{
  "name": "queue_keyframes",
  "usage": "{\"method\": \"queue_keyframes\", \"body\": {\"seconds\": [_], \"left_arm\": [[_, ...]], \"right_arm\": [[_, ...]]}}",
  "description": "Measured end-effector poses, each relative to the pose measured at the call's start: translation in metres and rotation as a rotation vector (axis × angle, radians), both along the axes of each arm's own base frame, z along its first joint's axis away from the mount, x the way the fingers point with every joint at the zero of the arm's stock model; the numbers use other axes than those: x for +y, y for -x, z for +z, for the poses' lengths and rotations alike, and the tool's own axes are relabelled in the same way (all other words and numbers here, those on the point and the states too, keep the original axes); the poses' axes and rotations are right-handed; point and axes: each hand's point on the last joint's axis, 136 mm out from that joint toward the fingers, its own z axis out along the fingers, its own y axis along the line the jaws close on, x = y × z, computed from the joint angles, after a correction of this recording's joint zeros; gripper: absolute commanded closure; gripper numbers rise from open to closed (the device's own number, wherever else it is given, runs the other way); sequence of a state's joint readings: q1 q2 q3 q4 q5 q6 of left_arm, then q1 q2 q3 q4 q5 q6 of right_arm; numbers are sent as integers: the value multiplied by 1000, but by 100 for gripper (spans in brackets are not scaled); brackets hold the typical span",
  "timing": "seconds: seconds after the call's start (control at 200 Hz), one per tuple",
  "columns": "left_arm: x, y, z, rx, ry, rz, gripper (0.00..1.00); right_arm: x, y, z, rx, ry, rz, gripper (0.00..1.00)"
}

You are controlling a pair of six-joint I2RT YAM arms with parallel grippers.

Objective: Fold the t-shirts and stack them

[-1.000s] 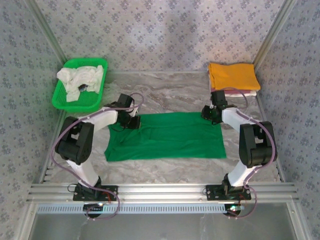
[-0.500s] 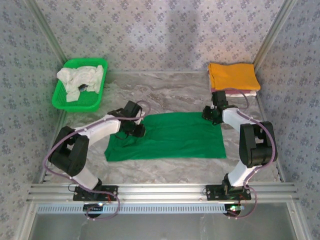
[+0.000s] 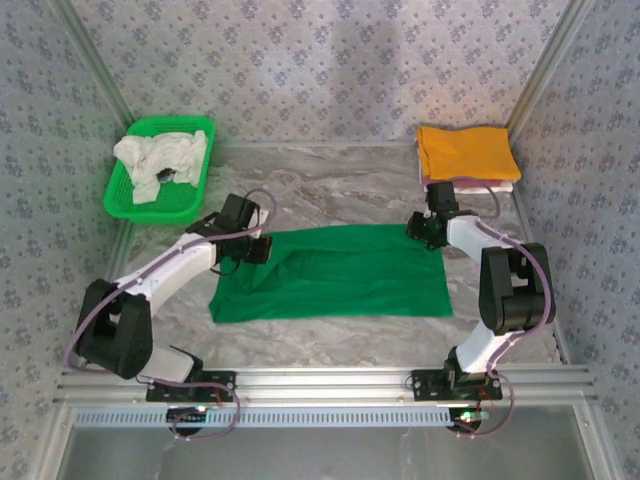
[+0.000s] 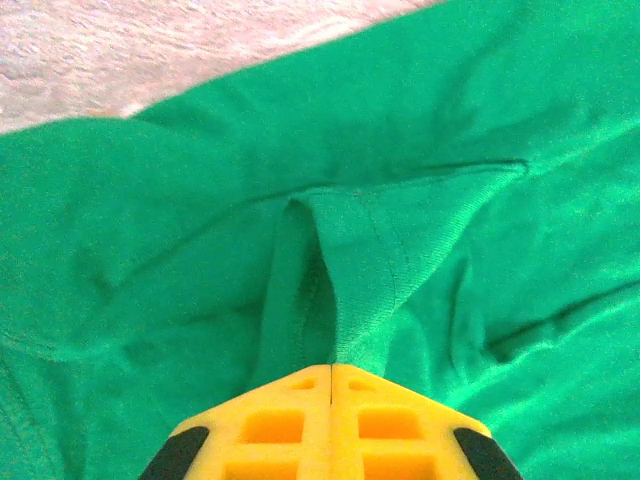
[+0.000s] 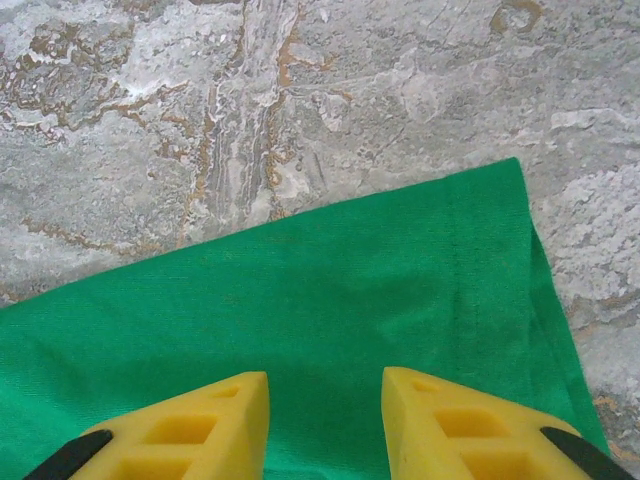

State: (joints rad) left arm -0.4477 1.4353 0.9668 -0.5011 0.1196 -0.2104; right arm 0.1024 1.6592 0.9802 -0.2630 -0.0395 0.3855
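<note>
marble table (image 3: 340, 180), flowery walls (image 3: 330, 60). up close, left gripper (image 4: 331, 370) pinches a green shirt (image 4: 420, 150) fold; right gripper (image 5: 323, 388) spread above its corner.

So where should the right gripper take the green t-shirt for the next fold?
Probably the far right corner of the green t-shirt, from above. It lies flat on the table with both edges free, and the open right gripper hangs just inside it. The left gripper is shut on a pinched ridge at the other end.
</note>
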Motion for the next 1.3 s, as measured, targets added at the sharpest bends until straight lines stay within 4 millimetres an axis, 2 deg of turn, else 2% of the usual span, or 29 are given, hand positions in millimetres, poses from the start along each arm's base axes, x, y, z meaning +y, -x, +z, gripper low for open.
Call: {"method": "queue_keyframes", "body": {"seconds": [0.075, 0.17, 0.29, 0.41, 0.47, 0.535, 0.58, 0.62, 0.655, 0.715, 0.775, 0.854, 0.924, 1.004, 1.084, 1.189, 1.299], "left_arm": [[-8, -3, 6, -2, 21, -27, 100], [-33, 6, 19, -28, 35, -105, 100], [-70, 37, 29, -44, 57, -248, 100], [-78, 66, 11, -8, 8, -337, 99], [-74, 81, -3, 31, -37, -371, 90], [-65, 95, -16, 72, -88, -402, 63], [-59, 104, -21, 100, -121, -413, 49], [-53, 107, -22, 104, -139, -418, 46], [-49, 108, -17, 87, -147, -419, 47], [-43, 104, -4, 34, -134, -401, 49], [-34, 93, 17, -24, -69, -345, 49], [-8, 53, 45, -113, 41, -158, 59], [26, 18, 52, -139, 93, 32, 59], [57, -8, 34, -62, 93, 203, 54], [72, -24, 6, 46, 85, 306, 54], [79, -24, -29, 170, 74, 372, 54], [77, -22, -42, 220, 77, 395, 56]], "right_arm": [[0, 1, 0, 4, 0, 0, 62], [-1, 2, -1, 11, 1, -2, 62], [-5, 2, -1, 11, 0, -11, 62], [-6, 2, -5, 23, -7, -15, 62], [-6, 3, -10, 36, -6, -15, 61], [-6, 5, -14, 51, -7, -15, 61], [-6, 7, -15, 59, -8, -16, 61], [-6, 7, -15, 64, -10, -15, 61], [-6, 7, -14, 65, -11, -16, 61], [-6, 5, -12, 63, -13, -16, 60], [-5, 2, -9, 59, -16, -17, 60], [-4, -2, -6, 52, -21, -16, 60], [-2, -6, -3, 46, -25, -13, 60], [0, -10, 0, 40, -26, -9, 60], [2, -14, 2, 38, -25, -5, 60], [4, -17, -1, 52, -24, -1, 59], [5, -17, -11, 84, -21, 0, 59]]}}
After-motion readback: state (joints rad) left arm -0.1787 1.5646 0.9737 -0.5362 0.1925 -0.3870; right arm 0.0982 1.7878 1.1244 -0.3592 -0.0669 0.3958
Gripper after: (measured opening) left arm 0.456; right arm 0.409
